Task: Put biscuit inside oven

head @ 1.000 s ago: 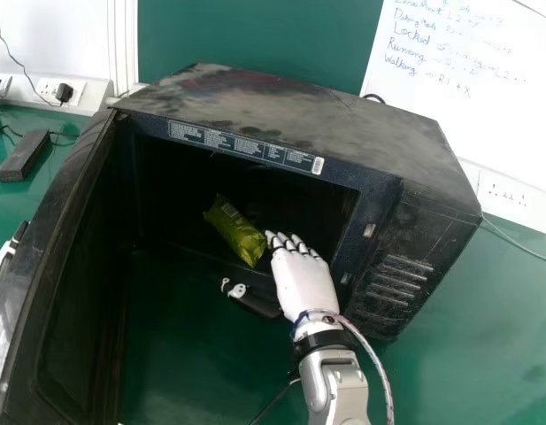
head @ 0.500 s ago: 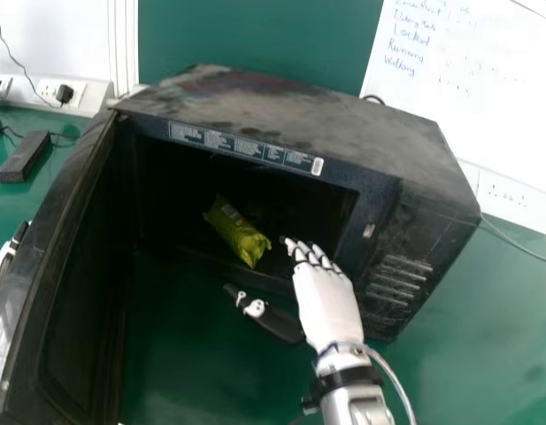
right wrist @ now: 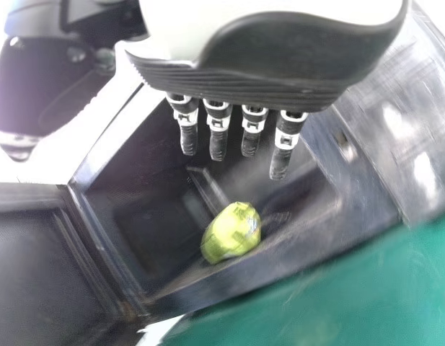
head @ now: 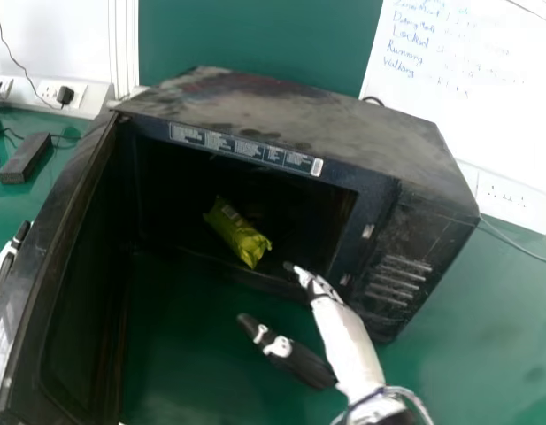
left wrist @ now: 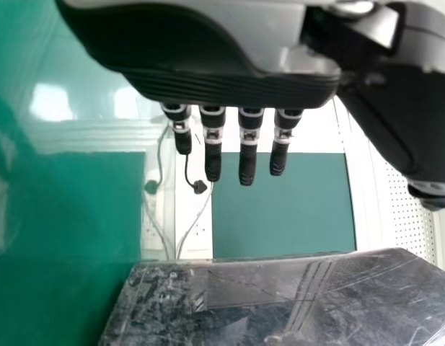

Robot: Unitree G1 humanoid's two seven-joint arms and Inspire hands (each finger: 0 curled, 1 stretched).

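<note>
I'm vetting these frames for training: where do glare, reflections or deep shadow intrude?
Head view: deep shadow inside the boxy black oven, though the yellow-green biscuit packet stands out; left wrist view: white glare patches and pale reflections on the glossy green table; right wrist view: bright highlights on the oven's outer surface.

Handwritten "Locked" [head: 411,35], "Running" [head: 405,50], "Walking" [head: 403,66] on whiteboard [head: 507,128]

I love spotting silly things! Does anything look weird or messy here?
Yes, the oven has a blotchy top, as if dusty or scuffed. The yellow-green biscuit packet lies slanted at its opening instead of straight.
</note>
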